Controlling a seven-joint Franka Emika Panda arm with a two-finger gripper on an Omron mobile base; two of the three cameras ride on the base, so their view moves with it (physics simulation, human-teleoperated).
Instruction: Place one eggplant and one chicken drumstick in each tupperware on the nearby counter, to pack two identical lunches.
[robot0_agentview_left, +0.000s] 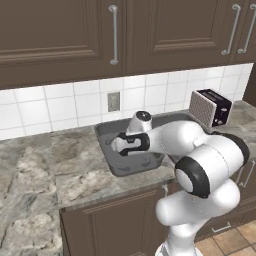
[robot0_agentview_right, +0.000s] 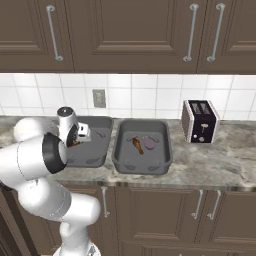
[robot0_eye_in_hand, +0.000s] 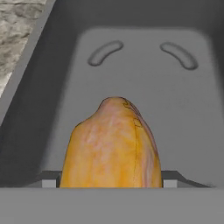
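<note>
Drumstick (robot0_eye_in_hand: 111, 144) in gripper (robot0_eye_in_hand: 111, 181) | hand low over left tupperware (robot0_eye_in_hand: 52, 87)

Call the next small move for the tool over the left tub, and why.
Probably lower a little, then open. The tool grips the golden-orange drumstick above the bare floor of the left tupperware; in the right base view the other tupperware already holds a reddish-brown drumstick and a mauve eggplant. How far above the floor it hangs, I can't tell.

Golden drumstick (robot0_eye_in_hand: 113, 144) base behind band
</note>
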